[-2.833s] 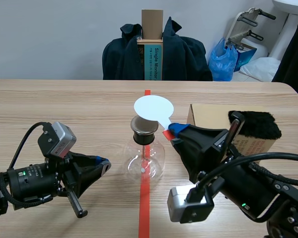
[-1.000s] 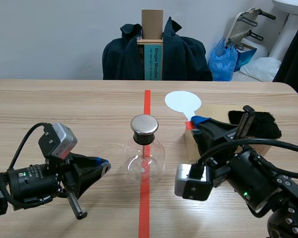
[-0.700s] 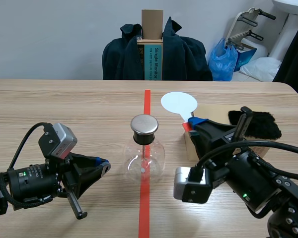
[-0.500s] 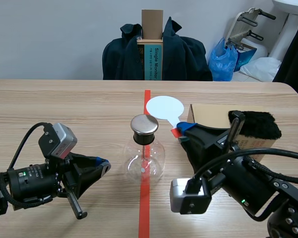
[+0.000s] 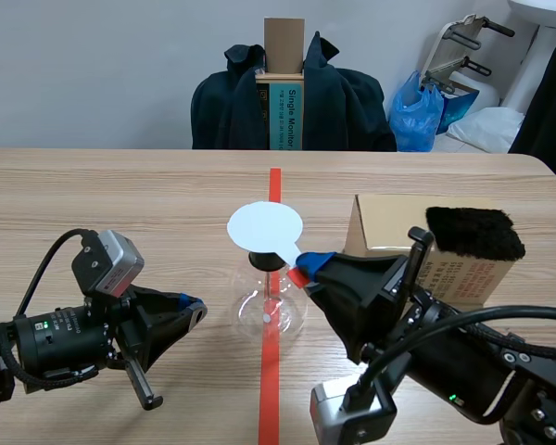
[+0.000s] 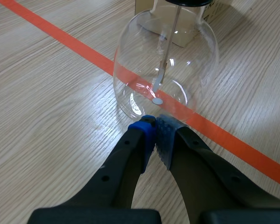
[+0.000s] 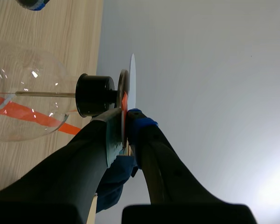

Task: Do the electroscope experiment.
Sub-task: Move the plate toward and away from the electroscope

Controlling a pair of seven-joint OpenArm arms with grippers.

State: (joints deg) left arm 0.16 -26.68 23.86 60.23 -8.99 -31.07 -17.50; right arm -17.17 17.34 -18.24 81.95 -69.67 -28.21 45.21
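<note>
A glass flask electroscope (image 5: 269,306) stands on the red tape line, with a black stopper (image 7: 94,95) and a metal cap. My right gripper (image 5: 308,267) is shut on the red handle of a white paddle disc (image 5: 265,227), and the disc hovers right over the cap, hiding it in the scene view. In the right wrist view the disc (image 7: 131,83) is edge-on, close against the cap. My left gripper (image 6: 155,131) is shut on nothing, low on the table, its tips just short of the flask (image 6: 165,65). Inside the flask a thin rod with foil (image 6: 160,79) hangs down.
A cardboard box (image 5: 417,243) with a black fur pad (image 5: 474,232) on top sits right of the flask. A chair draped with a dark jacket (image 5: 292,102) stands beyond the table's far edge, with a blue bag (image 5: 424,109) further right.
My right arm carried the white paddle from just right of the flask leftward and down until it came over the flask's cap. The left arm has stayed still.
</note>
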